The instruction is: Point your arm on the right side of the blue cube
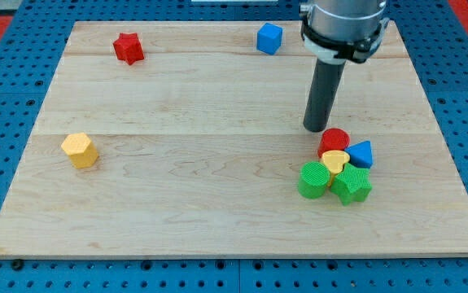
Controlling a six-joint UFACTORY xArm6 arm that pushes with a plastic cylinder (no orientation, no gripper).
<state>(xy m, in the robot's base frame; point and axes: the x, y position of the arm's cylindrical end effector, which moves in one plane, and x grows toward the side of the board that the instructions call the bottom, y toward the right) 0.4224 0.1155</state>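
Note:
The blue cube [269, 38] sits near the view's top edge of the wooden board [177, 203], a little right of centre. My rod comes down from the view's top right, and my tip [315, 128] rests on the board well below the cube and to its right. The tip stands just above and left of a cluster of blocks and touches none that I can see.
The cluster at the lower right holds a red cylinder [334, 140], a yellow heart [334, 161], a blue triangle [361, 154], a green cylinder [313, 180] and a green star [352, 185]. A red star [128, 48] lies top left. A yellow hexagon [80, 150] lies at left.

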